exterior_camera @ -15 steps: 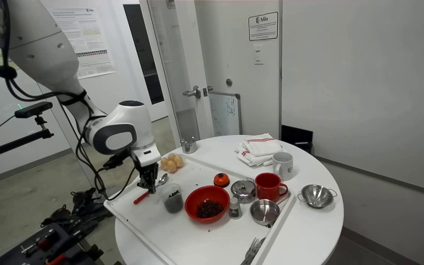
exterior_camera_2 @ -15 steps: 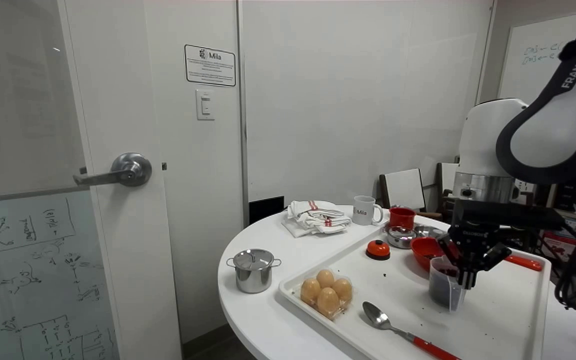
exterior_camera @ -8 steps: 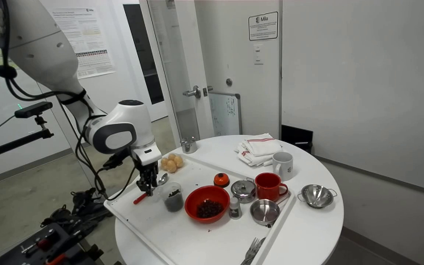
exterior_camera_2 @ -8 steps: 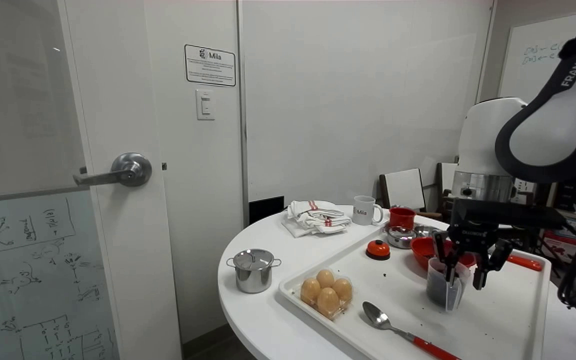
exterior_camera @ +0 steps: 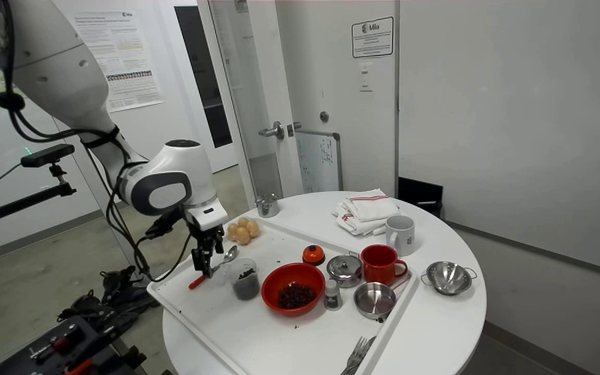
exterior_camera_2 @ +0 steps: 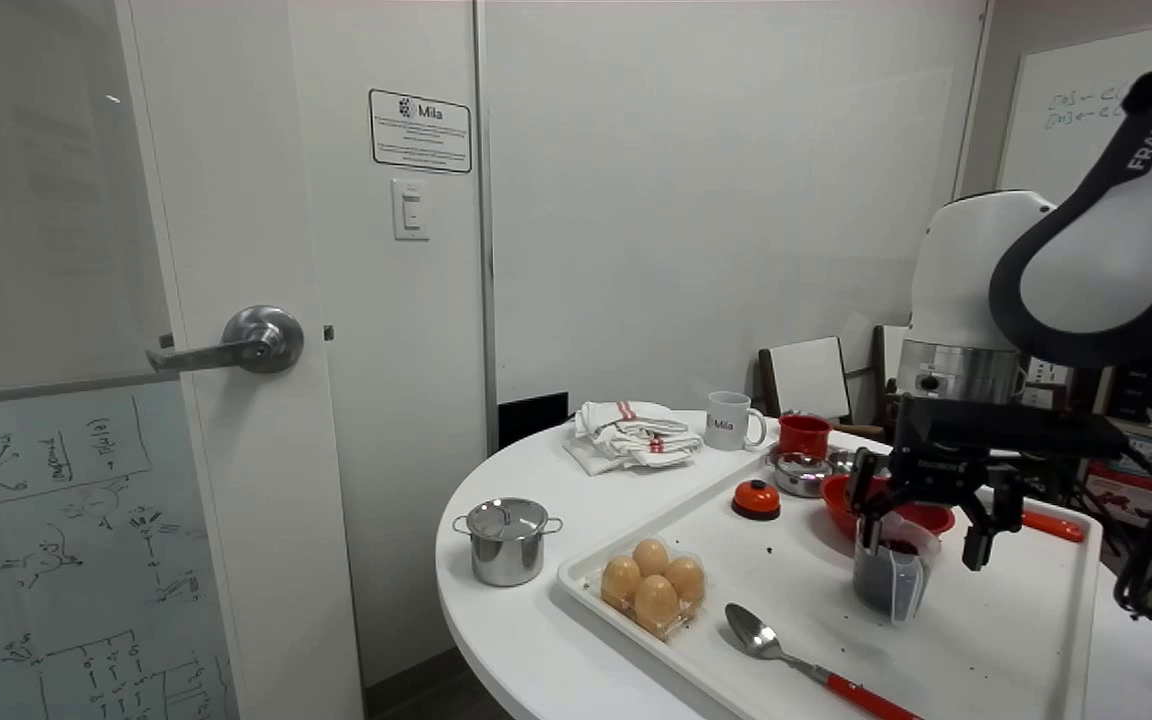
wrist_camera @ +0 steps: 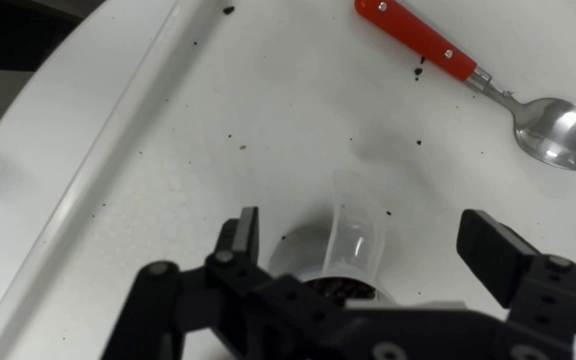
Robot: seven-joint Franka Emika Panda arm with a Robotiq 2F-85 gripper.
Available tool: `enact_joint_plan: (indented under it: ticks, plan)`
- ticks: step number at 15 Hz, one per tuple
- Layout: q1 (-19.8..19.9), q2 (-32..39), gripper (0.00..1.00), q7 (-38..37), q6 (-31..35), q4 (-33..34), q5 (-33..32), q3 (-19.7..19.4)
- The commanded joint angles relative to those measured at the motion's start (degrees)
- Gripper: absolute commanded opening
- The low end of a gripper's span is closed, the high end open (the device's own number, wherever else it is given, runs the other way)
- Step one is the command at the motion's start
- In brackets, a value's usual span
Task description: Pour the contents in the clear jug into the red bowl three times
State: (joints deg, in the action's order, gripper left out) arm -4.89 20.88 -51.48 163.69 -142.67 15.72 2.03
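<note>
The clear jug (exterior_camera_2: 877,585) stands upright on the tray (exterior_camera: 216,320), just beside the red bowl (exterior_camera: 277,284). Its handle (wrist_camera: 356,242) points away from the bowl, toward the jaws, spread and empty; in the wrist view its length runs between them, crosswise to their closing, though height is hard to judge.

"From where I stood, the bowl (exterior_camera: 285,278) was bright red, as was one mug (exterior_camera: 379,265). And the jug (exterior_camera: 242,284)?"

"Clear, looking grey lower down. The gripper (exterior_camera_2: 922,550) was black."

"Were the cloths (exterior_camera_2: 634,440) plain?"

"No, white with red stripes. The eggs (exterior_camera_2: 655,597) were light brown."

"And the tray (exterior_camera_2: 1026,620)?"

"White, flecked here and there with black. The spoon (wrist_camera: 480,78) was silver and red."
</note>
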Motion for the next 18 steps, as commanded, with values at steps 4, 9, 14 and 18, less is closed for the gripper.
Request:
enact_joint_plan:
  ticks: [4, 9, 14, 18]
  plan:
    - [-2.8, 0.9, 0.83, 0.0, 0.6, 1.3, -0.4, -2.7]
    - [-3.4, 1.2, 0.35, -0.3, 0.6, 1.4, -0.9, -3.4]
    - [-3.4, 1.3, 0.05, 0.0, 0.7, 1.5, -0.7, -3.4]
    - [-2.9, 1.1, 0.32, 0.6, 0.0, 1.4, -0.4, -3.0]
